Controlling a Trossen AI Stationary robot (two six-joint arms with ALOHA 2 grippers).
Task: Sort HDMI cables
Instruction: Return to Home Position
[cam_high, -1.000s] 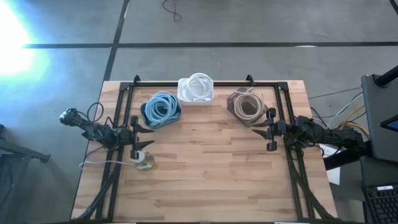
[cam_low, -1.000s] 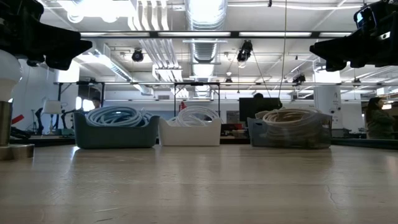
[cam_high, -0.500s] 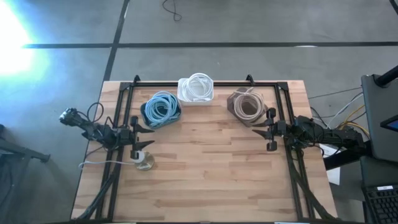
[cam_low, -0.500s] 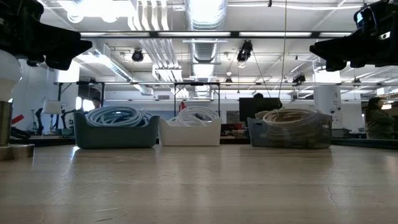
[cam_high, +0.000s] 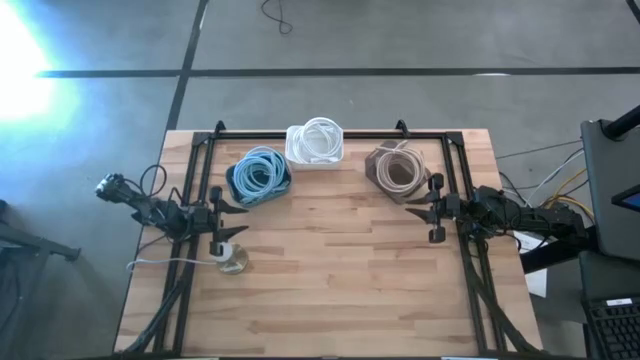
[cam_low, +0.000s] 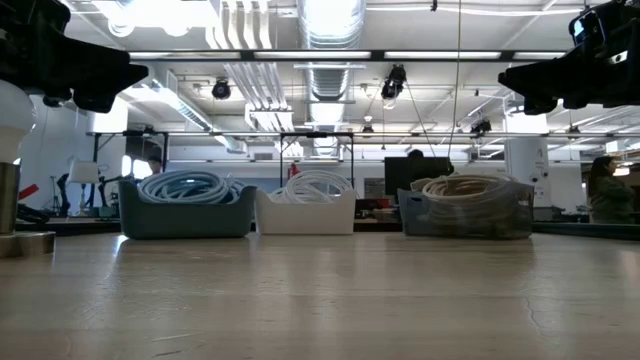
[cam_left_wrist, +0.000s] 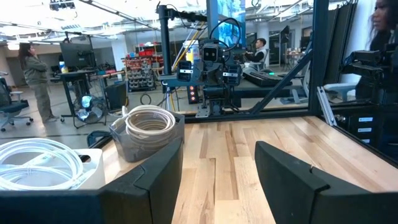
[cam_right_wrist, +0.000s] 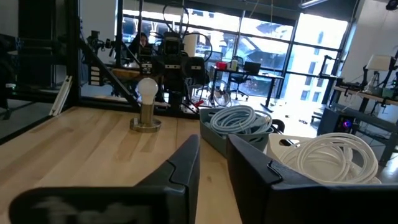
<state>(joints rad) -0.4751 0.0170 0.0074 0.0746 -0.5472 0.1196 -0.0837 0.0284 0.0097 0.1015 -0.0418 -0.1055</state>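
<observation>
The HDMI cables lie as coils in three bins along the table's far side. Light blue coils (cam_high: 259, 174) fill a dark blue bin, white coils (cam_high: 317, 138) a white bin, and tan coils (cam_high: 397, 168) a grey bin. In the low view these are blue (cam_low: 186, 186), white (cam_low: 318, 186) and tan (cam_low: 467, 189). My left gripper (cam_high: 238, 218) (cam_left_wrist: 217, 152) hovers open above the table's left side, near of the blue bin. My right gripper (cam_high: 428, 210) (cam_right_wrist: 213, 149) hovers at the right side beside the tan bin, open with a narrow gap. Neither holds anything.
A white bulb-like object (cam_high: 232, 258) (cam_right_wrist: 147, 91) stands on its round base near the left gripper, its thin cord (cam_high: 165, 264) trailing off the left edge. A black frame (cam_high: 320, 131) runs along the far and side edges. Bare wood (cam_high: 330, 270) spans the middle and near side.
</observation>
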